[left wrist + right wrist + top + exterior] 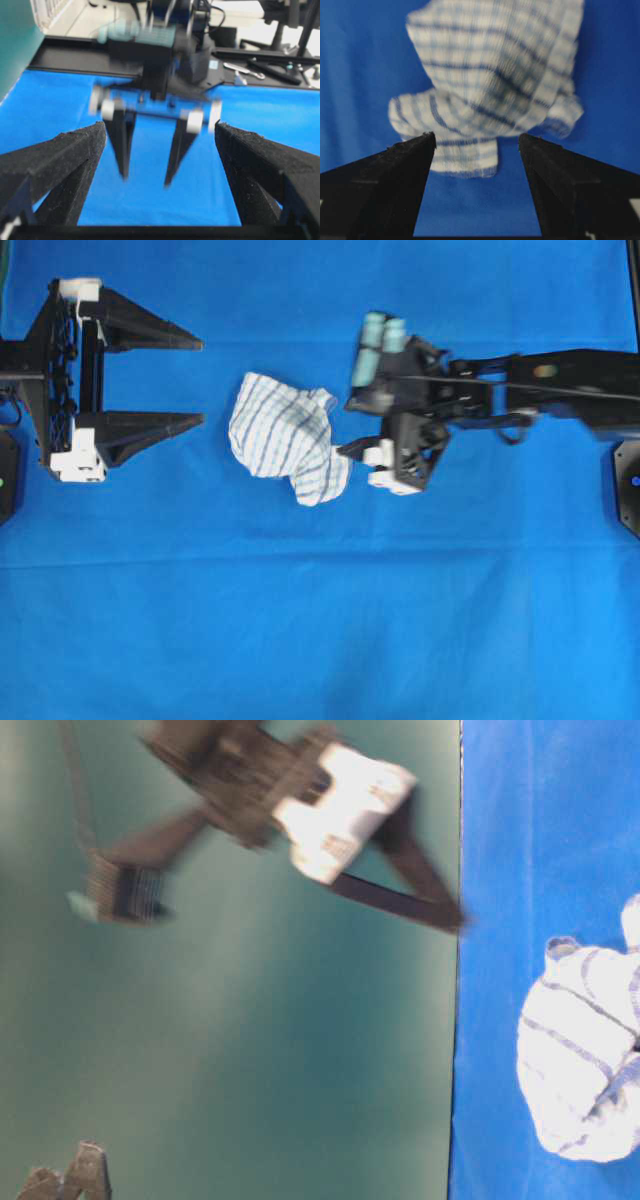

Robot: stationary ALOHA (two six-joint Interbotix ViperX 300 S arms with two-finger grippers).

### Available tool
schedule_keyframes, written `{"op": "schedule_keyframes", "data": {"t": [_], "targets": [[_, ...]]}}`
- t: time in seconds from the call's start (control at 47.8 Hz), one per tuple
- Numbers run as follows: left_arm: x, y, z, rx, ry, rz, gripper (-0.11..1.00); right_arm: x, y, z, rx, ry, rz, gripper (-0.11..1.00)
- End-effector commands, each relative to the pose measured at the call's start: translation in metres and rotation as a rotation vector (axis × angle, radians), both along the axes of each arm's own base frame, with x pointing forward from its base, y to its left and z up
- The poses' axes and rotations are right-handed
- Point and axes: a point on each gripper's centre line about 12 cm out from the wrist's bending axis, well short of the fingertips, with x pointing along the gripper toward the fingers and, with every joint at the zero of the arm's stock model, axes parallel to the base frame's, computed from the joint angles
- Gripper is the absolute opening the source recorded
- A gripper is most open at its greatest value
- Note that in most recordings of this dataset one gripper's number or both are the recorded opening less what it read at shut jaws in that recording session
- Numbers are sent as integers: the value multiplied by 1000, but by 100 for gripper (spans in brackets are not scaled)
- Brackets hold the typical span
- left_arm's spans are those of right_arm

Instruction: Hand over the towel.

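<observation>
Blue cloth point(320, 640) covers the whole table; the towel point(285, 435) lies crumpled on it near the middle, white with thin blue and grey check lines, bunched into a soft mound, not spread flat.

Right gripper point(345, 430) sits just beside the towel's right edge in the overhead view, blurred. In its own wrist view the two black fingers point(395, 170) stand apart with the towel in front of and between their tips, nothing pinched. One fingertip in the overhead view appears to touch or overlap the towel's lower right fold; contact cannot be confirmed. Spread jaws facing the cloth suit either a fresh release or a lining-up for a grab; the pictures do not say which.

Left gripper point(200, 380) rests toward the left edge of the table, well apart from the towel, fingers spread wide and pointing at it. Its wrist view shows both broad black fingers point(60, 165) parted, with the right arm's gripper point(145, 180) blurred and facing it across the blue cloth. The towel is not visible in that view. The wide stance reads as a receiving posture, waiting for the cloth to be brought across.

Table-level view: towel point(585, 1060) on the cloth, right gripper point(440, 915) blurred above it, not touching.

Judgement: the towel is in neither gripper, so the handover is not done.
</observation>
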Motion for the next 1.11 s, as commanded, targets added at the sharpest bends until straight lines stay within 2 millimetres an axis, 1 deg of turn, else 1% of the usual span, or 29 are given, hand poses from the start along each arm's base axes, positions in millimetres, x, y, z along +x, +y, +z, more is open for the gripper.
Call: {"op": "schedule_keyframes", "data": {"t": [0.0, 0.167, 0.293, 0.355, 0.439, 0.543, 0.711, 0.753, 0.857, 0.962, 1.003, 1.087], "targets": [[0, 0, 6, 0, -20, -1, 93, -12, 1, 41, -27, -131, 5, 70], [0, 0, 6, 0, -18, -2, 93, -37, 3, 81, -80, -317, 20, 69], [0, 0, 5, 1, -17, -1, 93, -56, 6, 97, -102, -433, 25, 69], [0, 0, 5, 1, -17, -1, 93, -64, 7, 102, -107, -480, 26, 69], [1, 0, 3, 1, -11, -1, 93, -69, 8, 101, -112, -512, 28, 69], [2, 0, 2, 0, -5, -1, 93, -70, 8, 99, -112, -522, 28, 69], [0, 0, 3, 2, -9, -1, 93, -72, 8, 101, -117, -529, 30, 69], [-3, -1, 2, -1, -6, -1, 93, -76, 8, 102, -119, -533, 31, 69], [-19, -2, 2, 0, 14, -3, 93, -93, 10, 106, -121, -534, 29, 69], [-40, -3, 3, -5, 17, -4, 93, -120, 13, 106, -123, -543, 27, 69], [-52, -4, 2, -6, 6, -5, 93, -131, 14, 105, -123, -553, 25, 69], [-69, -5, -3, 3, -9, -5, 92, -151, 16, 98, -124, -571, 24, 69]]}}
